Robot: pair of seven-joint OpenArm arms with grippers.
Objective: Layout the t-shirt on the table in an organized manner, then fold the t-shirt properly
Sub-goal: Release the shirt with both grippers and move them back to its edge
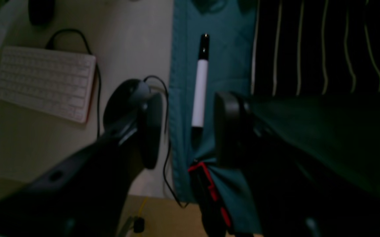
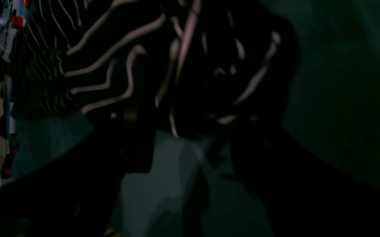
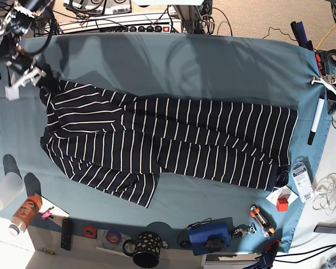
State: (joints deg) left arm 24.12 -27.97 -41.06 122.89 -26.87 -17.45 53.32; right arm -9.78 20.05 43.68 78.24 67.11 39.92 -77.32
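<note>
The dark striped t-shirt (image 3: 168, 140) lies spread lengthwise across the teal cloth (image 3: 201, 67), with its left part creased and folded over. My right gripper (image 3: 29, 77) is at the shirt's far left corner. In the right wrist view its fingers (image 2: 140, 144) stand apart, with bunched striped fabric (image 2: 190, 72) at the tips and nothing pinched. My left gripper (image 3: 328, 84) hovers at the cloth's right edge, clear of the shirt. In the left wrist view it (image 1: 190, 128) is open and empty, and the shirt's hem (image 1: 324, 49) lies beyond it.
A black-and-white marker (image 3: 315, 122) lies by the right edge, under the left gripper (image 1: 200, 89). A keyboard (image 1: 45, 82) sits on the table beside the teal cloth. A cup (image 3: 4, 190), bottle (image 3: 23, 213), mug (image 3: 147, 246), blue device (image 3: 210, 238) and red block (image 3: 282, 204) line the front edge.
</note>
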